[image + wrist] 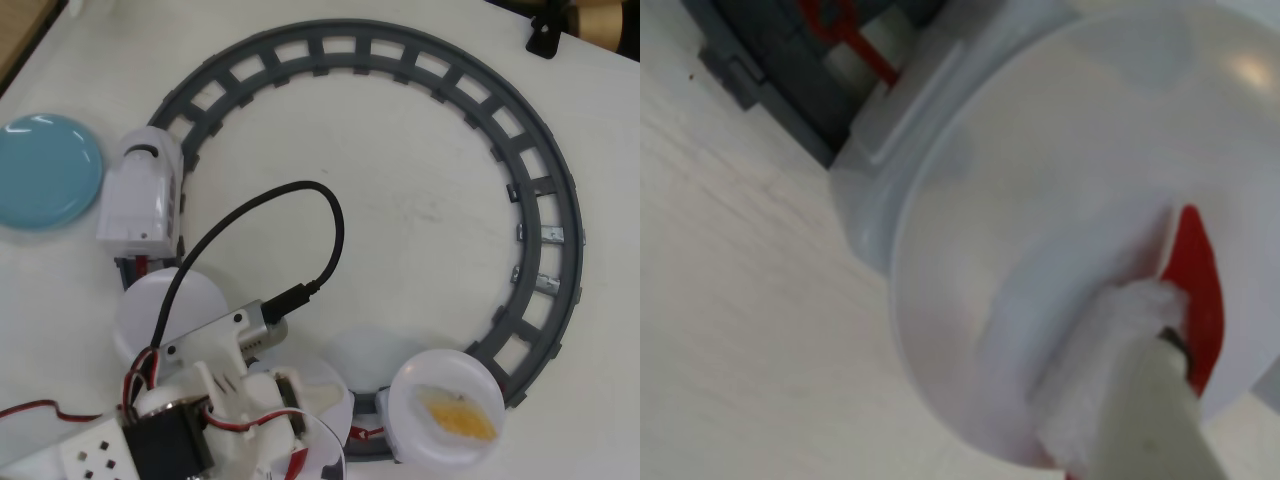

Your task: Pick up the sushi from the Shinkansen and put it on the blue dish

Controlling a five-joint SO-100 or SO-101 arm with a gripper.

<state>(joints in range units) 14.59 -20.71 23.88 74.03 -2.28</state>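
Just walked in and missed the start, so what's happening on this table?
A small robot arm is reaching down over a toy train on a grey ring track. In the wrist view, its padded finger is down on a white plate beside a red sushi piece; whether it grips it is unclear. The yellow piece sits on another plate. The blue dish has nothing on it.

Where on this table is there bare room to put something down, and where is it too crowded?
In the overhead view, the widest bare patch is the white tabletop enclosed by the grey circular track. The round light-blue dish is also empty. The lower left is crowded: the white toy train, its round white plates, the arm and black cable.
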